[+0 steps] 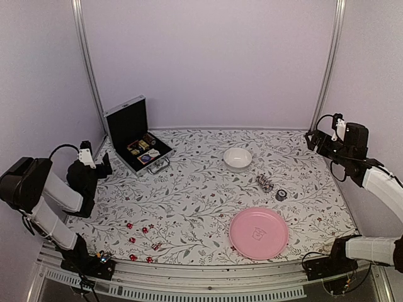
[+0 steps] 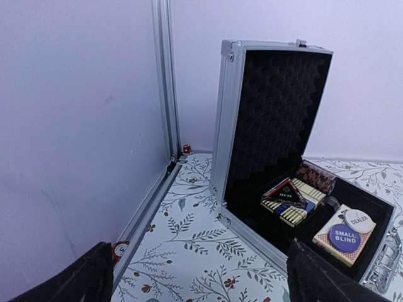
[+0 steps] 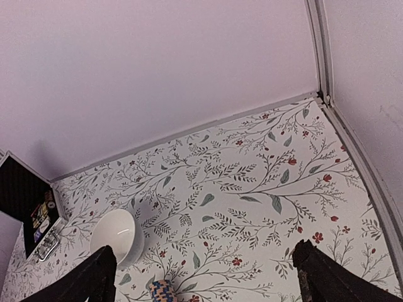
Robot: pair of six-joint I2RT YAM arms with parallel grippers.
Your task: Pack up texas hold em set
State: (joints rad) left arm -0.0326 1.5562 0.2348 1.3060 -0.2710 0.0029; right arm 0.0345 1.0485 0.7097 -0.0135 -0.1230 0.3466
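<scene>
The left claw [image 1: 106, 165] hangs with its two dark fingers [image 2: 69, 283] spread wide and nothing between them. Just ahead of it, slightly to its right, stands the case [image 2: 277, 126], a small box of ribbed silver metal. Its lid is upright and lined with black egg-crate foam. In the black tray lie striped card decks [image 2: 291, 200], a patterned roll of chips [image 2: 317, 177], and a boxed deck topped by round "DEALER" and "SMALL BLIND" buttons [image 2: 345, 238]. A bright metal handle [image 2: 389, 264] curves along the front edge.

Back from that claw and off to its right, tiny red dice [image 1: 144, 229] lie scattered on the bench [image 1: 189, 189], whose cloth is printed with leafy sprigs.

Farther right sit a round white bowl [image 1: 237, 157], a short row of loose chips [image 1: 264, 183] lying on its side, and a flat, glossy pink plate [image 1: 258, 233].

The right claw [image 1: 313, 141] is raised beyond them, fingers [image 3: 327, 277] likewise parted and empty. The bowl lies ahead of it to its left.
</scene>
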